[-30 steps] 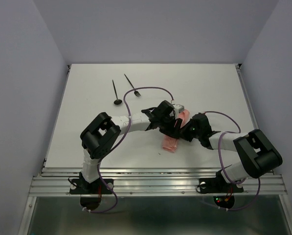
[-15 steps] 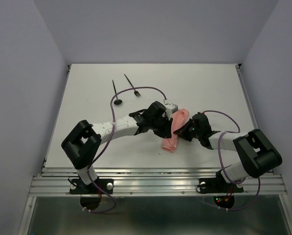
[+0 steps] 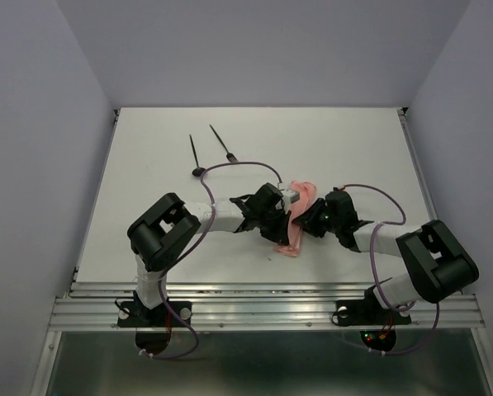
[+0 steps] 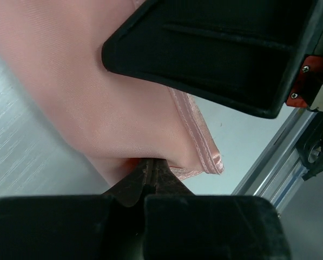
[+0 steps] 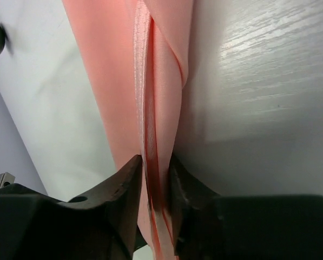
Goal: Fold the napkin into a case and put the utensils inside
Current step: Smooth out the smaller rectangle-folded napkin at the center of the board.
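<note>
White desk (image 3: pixel 147 165) carries everything. Mid-desk, a bit right of centre, the napkin (image 3: pixel 302 190) is bunched into a narrow strip, partly lifted, with both hands meeting on it. It is not a case yet.

Left hand (image 4: pixel 146 169): clenched, with its fingertips pressed together on a fold of the pink cloth near a stitched corner. Right hand (image 5: pixel 155 184): fingers stand either side of the doubled hem with cloth between them and a slim gap. I cannot tell whether it is pinching or only straddling the hem.

Fork (image 3: pixel 222 143) and spoon (image 3: pixel 196 157) lie side by side at the far left of the desk, well apart from the napkin and untouched.

Handling (judgement): the napkin looks thin, light and limp. It will sag and slide rather than hold a crease, so it's best taken at the stitched hem or corners, where the layers are thicker, and kept taut between the two hands. A single-layer pinch mid-cloth would likely slip or drag the fold open. The utensils look slim, stiff and low on the desk, so pinch them across the handle.
</note>
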Robot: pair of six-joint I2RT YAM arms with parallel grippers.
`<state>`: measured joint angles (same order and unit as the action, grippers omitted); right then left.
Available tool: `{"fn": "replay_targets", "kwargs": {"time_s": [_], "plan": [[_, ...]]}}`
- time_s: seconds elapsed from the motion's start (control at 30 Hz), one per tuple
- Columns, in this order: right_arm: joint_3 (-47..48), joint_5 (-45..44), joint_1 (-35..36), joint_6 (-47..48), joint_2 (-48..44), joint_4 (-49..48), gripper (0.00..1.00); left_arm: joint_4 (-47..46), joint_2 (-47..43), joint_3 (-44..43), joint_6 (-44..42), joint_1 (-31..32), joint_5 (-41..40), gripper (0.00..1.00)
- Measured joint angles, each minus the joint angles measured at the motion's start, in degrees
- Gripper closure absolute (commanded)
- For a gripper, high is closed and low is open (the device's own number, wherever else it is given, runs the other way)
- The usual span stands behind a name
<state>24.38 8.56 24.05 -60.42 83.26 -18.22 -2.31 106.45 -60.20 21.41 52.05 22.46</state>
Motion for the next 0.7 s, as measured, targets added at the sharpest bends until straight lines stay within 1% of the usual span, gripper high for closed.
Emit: {"fn": "replay_targets", "kwargs": {"time_s": [0.03, 0.13, 0.23, 0.4, 0.47, 0.7], "plan": [[0.00, 0.26, 0.00, 0.44, -0.50, 0.09, 0.61, -1.22, 0.50, 0.09, 0.24, -0.09, 0.87, 1.00], [-0.37, 0.74, 0.00, 0.92, -1.99, 0.68, 0.58, -2.25, 0.61, 0.26, 0.39, 0.00, 1.16, 1.00], [-1.97, 1.07, 0.00, 1.44, -4.79, 1.86, 0.58, -2.73, 0.63, 0.48, 0.61, -0.02, 1.36, 1.00], [-4.28, 1.97, 0.00, 2.25, -9.29, 4.55, 0.65, -2.84, 0.63, 0.48, 0.79, 0.00, 1.38, 1.00], [-4.79, 2.67, 0.00, 2.47, -9.94, 4.55, 0.69, -2.84, 0.63, 0.48, 0.81, 0.00, 1.38, 1.00], [-5.77, 5.49, 0.00, 3.04, -8.48, 3.21, 0.77, -2.69, 0.63, 0.37, 1.16, 0.00, 1.36, 1.00]]}}
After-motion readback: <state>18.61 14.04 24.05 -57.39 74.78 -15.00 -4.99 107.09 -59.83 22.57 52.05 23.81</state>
